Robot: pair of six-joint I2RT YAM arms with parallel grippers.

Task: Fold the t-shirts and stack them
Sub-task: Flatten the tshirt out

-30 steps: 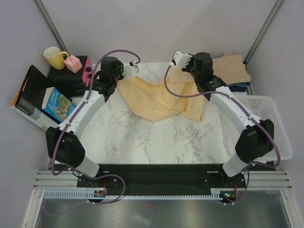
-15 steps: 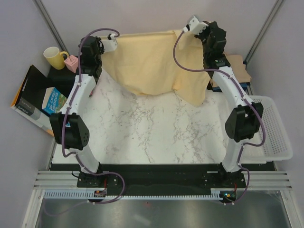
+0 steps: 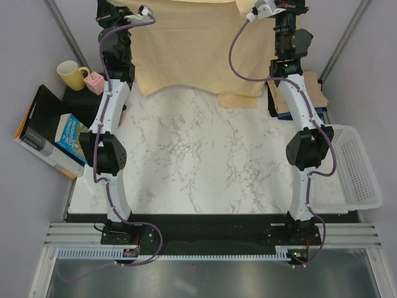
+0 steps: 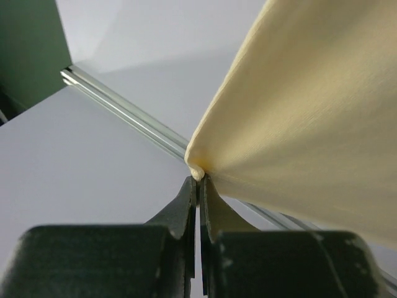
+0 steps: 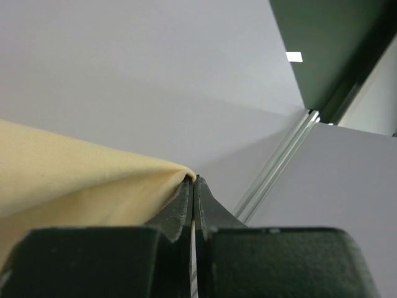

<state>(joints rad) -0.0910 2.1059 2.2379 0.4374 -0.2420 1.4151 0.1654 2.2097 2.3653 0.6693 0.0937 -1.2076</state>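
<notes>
Both jaws clamp corners of the yellow shirt (image 3: 186, 49), hanging spread; lower evenly, hem first, onto the bench (image 3: 198, 161).

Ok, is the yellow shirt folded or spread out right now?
Spread out. The yellow shirt hangs as one open sheet between the left tool and right tool, each pinching an upper corner.

readable text: none | blue illustrated paperback book (image 3: 69, 138): cover lettering too small to make out | flat black box with grey edge (image 3: 36, 121) under it: edge print blurred
</notes>
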